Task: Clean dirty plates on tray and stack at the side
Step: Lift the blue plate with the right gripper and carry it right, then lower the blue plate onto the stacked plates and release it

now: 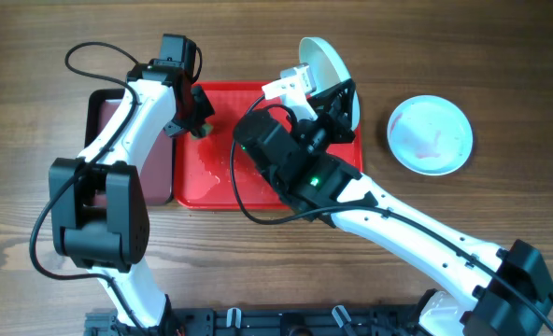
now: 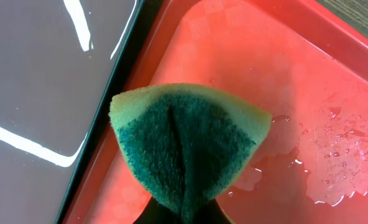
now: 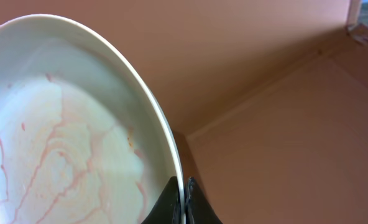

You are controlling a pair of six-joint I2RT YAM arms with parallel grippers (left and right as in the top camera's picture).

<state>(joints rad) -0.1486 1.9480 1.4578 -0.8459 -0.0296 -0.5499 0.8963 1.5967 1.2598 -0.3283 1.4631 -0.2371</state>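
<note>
Pink-streaked and wet, the plate (image 3: 78, 137) fills the left half of the right wrist view, its rim pinched by the right tool (image 3: 184, 200). It stands tilted on edge above the far right corner of the red tray (image 1: 211, 182), probably so that drips fall there and its face is open to scrubbing. The left tool (image 1: 198, 112) clamps a folded green sponge (image 2: 187, 146) over the tray's wet left end, well apart from the plate. Another smeared plate (image 1: 431, 135) lies on the tabletop (image 1: 501, 56) to the right.

Bright even light; glare streaks on dark tray (image 2: 41, 81); imgs sharp.
</note>
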